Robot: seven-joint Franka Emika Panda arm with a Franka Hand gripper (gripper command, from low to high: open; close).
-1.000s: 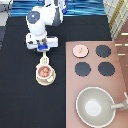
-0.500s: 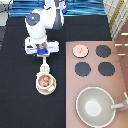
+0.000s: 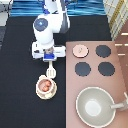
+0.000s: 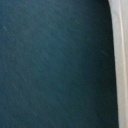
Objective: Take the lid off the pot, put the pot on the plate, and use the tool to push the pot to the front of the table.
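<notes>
The gripper (image 3: 49,59) hangs over the black table (image 3: 20,75), left of the stove, shut on the handle of the cream-white tool (image 3: 51,71). The tool's slotted head points toward the exterior view's bottom and meets the upper rim of the pinkish-tan pot (image 3: 45,86). Reddish insides show in the uncovered pot, which sits on the cream-yellow plate (image 3: 46,95). On the stove counter lies the pale-pink lid (image 3: 79,50), knob up. In the wrist view a pale strip, probably the tool (image 4: 119,60), runs along one edge of the dark tabletop.
The pinkish-brown stove counter (image 3: 122,80) fills the exterior view's right, with three black burners (image 3: 103,51) near the lid. A large grey-beige sink (image 3: 95,106) with a faucet is at its bottom. Black tabletop stretches below and left of the plate.
The gripper with the tool has moved toward the exterior view's bottom. The pot and plate have slid the same way in front of the tool's head.
</notes>
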